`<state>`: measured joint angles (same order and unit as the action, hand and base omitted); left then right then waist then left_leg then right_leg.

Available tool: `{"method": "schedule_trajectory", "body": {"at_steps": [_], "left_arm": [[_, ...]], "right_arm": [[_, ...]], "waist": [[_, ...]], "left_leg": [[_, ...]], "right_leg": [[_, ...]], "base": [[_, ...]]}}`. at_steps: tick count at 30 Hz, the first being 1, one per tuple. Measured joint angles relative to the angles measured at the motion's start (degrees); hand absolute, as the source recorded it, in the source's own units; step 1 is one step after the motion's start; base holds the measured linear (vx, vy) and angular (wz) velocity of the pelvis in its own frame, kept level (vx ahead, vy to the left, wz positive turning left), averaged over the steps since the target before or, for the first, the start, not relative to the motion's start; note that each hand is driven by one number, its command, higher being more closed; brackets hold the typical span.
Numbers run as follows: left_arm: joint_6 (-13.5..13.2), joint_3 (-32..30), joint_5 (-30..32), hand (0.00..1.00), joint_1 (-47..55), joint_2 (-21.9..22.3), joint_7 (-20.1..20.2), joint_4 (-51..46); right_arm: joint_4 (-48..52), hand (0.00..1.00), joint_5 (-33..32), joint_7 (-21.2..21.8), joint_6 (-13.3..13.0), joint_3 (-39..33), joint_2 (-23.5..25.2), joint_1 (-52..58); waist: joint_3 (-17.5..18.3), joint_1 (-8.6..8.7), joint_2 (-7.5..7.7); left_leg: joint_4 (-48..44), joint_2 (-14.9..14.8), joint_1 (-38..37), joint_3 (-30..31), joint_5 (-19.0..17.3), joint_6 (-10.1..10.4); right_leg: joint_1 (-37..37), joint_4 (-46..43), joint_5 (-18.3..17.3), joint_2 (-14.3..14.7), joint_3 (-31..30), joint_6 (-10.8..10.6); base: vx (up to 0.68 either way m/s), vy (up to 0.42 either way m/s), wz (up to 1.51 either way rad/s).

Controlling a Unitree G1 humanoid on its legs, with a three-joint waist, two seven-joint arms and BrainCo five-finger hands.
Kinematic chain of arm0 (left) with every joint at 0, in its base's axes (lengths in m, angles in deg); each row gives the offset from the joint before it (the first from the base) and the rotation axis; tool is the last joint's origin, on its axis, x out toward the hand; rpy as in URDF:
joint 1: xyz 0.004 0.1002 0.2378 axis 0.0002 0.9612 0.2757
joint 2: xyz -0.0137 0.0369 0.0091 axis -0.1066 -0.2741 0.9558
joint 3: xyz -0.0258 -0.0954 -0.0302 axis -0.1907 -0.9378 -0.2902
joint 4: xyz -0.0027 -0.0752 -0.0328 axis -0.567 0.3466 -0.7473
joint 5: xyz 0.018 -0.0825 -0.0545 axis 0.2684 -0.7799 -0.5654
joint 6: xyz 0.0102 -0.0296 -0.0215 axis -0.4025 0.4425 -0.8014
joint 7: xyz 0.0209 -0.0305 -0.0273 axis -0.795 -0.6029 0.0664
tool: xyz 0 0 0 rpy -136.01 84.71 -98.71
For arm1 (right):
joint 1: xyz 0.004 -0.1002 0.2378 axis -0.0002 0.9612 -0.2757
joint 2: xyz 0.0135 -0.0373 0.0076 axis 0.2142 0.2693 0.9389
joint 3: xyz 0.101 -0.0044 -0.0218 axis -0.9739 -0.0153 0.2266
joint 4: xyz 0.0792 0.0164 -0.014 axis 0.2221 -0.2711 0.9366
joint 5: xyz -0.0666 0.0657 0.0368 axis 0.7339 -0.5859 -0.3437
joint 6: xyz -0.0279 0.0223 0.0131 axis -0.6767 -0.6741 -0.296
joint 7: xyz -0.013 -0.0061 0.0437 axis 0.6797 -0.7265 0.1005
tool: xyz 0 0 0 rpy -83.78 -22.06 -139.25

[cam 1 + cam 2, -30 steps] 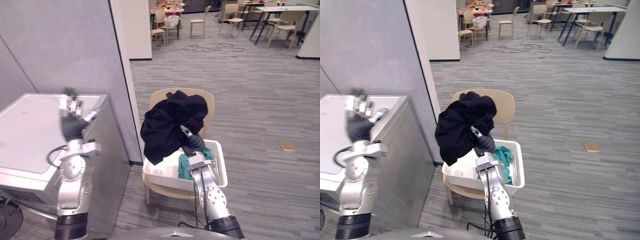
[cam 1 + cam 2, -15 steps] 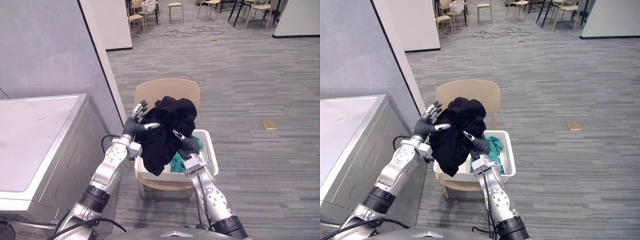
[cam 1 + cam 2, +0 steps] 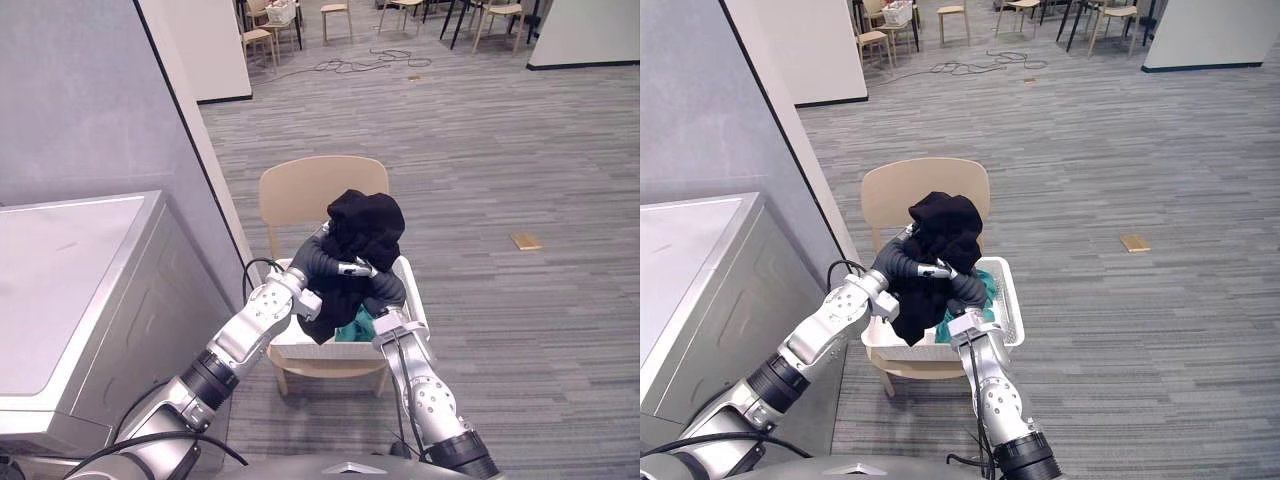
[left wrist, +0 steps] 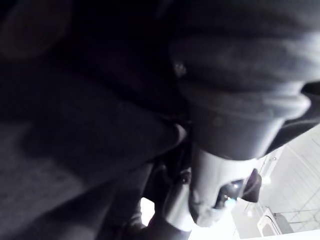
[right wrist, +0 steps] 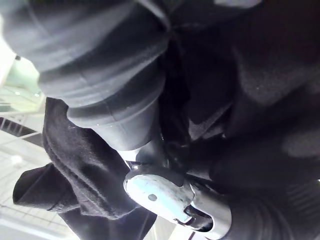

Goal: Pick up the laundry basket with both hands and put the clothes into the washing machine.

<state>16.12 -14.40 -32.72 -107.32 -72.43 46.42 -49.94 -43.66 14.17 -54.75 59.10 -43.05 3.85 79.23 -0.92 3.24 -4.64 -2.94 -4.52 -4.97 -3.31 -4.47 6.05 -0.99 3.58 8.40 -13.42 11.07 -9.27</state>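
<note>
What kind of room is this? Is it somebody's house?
Probably not a house. It looks more like a big office hall, with grey carpet, spare chairs far back, and a washing machine.

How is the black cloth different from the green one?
The black cloth is a big bundle; the green cloth shows as a small patch. The black cloth rises above the white basket; the green cloth lies low inside. Both are laundry at the basket on the chair.

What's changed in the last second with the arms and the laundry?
The left hand swung from above the washing machine across to the black garment, beside the right hand, and the garment is now bunched up. The laundry basket stays on the chair, teal cloth inside.
</note>
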Motion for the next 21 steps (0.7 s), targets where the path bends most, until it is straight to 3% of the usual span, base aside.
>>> {"method": "schedule_trajectory", "body": {"at_steps": [21], "left_arm": [[-0.91, 2.62, -3.33, 1.0, -3.52, -0.03, -0.28, 3.68]], "right_arm": [[1.46, 1.0, -1.99, -2.15, -0.28, 1.05, -1.26, 1.53]], "waist": [[0.09, 0.25, 0.05]], "left_leg": [[-0.85, 0.13, 1.04, 0.93, 0.02, 0.01]], "right_leg": [[-0.71, 1.0, 0.74, -0.09, 0.46, -0.02]], "base": [[-0.02, -0.006, 0.02]]}}
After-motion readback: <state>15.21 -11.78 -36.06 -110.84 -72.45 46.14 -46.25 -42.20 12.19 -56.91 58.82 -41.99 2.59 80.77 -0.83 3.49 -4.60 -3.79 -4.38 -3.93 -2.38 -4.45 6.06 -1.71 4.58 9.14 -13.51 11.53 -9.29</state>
